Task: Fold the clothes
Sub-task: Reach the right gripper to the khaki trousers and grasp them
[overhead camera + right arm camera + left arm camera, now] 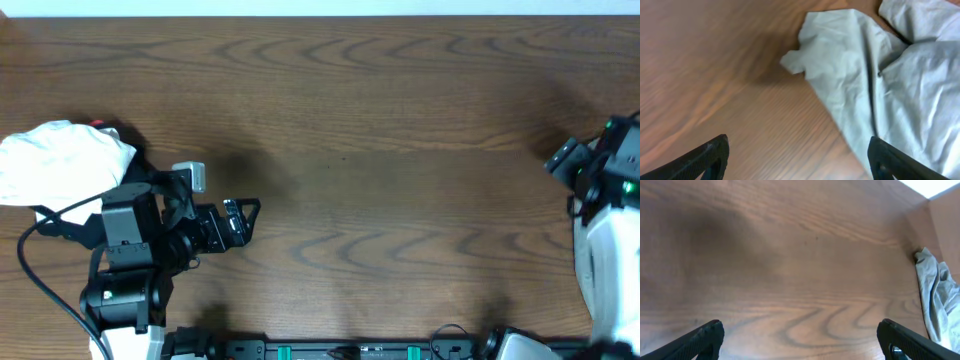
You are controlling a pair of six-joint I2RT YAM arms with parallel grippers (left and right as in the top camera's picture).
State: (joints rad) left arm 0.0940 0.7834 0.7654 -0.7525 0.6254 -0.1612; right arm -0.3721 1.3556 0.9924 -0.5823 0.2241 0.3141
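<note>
The pale khaki shorts lie crumpled on the wooden table, filling the right half of the right wrist view. One edge of them also shows at the right side of the left wrist view. I cannot make them out in the overhead view. My right gripper is open and empty; its right finger hangs over the cloth's edge and its left finger over bare wood. My left gripper is open and empty over bare wood at the table's left, far from the shorts.
A white folded garment lies at the far left edge, beside the left arm, with a small red thing behind it. The right arm is at the far right edge. The wooden table spans the view.
</note>
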